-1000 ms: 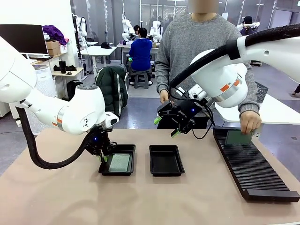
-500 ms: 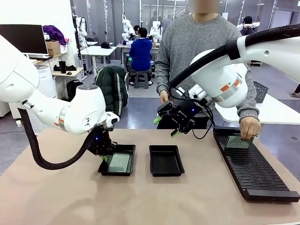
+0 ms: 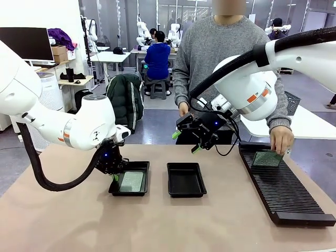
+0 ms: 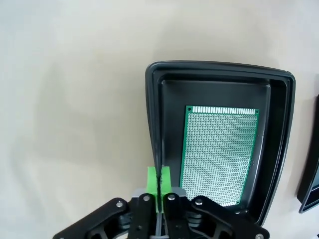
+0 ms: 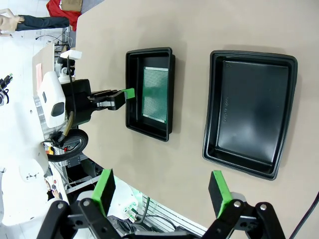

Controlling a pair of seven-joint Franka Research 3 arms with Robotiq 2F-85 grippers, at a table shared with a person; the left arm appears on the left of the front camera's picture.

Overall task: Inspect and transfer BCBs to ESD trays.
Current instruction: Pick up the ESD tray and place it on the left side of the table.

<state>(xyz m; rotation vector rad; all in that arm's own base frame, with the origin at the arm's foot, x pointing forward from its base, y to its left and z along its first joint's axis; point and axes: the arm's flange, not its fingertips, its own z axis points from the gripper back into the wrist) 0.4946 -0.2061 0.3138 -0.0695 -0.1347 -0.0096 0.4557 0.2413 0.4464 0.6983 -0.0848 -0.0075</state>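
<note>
**Desk:** What has your left pincer got hold of?

**Robot:** My left pincer [image 4: 158, 181] is low over the table [image 3: 157, 226], squeezed right down on the side wall of one ESD tray [image 4: 219, 69]. The green pads [image 4: 152, 179] pinch that wall from both sides, with only the thin black plastic between them.

**Desk:** And where is the board?

**Robot:** A BCB [image 4: 219, 149] lies flat on that tray's floor, just inside the wall I grip. It is close beside my pads but not touching them. Its pale edge strip is at the end farthest from my pincer.

**Desk:** And the other arm?

**Robot:** My right pincer [image 3: 185, 142] hangs above the table with its jaws spread wide, gripping nothing. Below it and slightly ahead sits the second ESD tray [image 3: 186, 180], its black floor in plain sight. The gripped tray lies just past that one, near it but apart.

**Desk:** Who else is in the shot?

**Robot:** A person stands across the table, out to the far side of my right pincer. Their hand [image 3: 281, 140] holds a second BCB [image 3: 266, 158], tilted, at the far end of a long black slotted rack [image 3: 283, 191]. That is well apart from both my pincers.
</note>
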